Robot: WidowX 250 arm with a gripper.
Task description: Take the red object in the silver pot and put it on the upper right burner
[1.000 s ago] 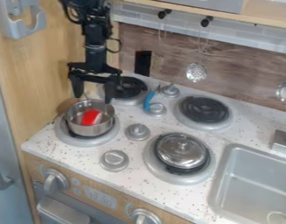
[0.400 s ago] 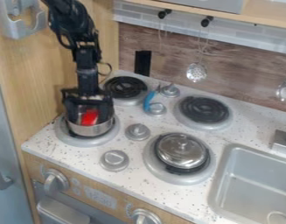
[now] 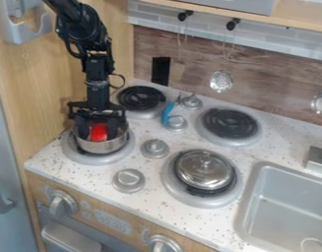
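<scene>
Camera view puts me, the gripper, over the silver pot, where the red object is inside, just at my jaws. For me it is not to one side but in line with them, so I judge the grasp needs no sideways correction. How far open my jaws are, or whether they already hold it, I cannot tell. Its long axis is also not clear.
</scene>
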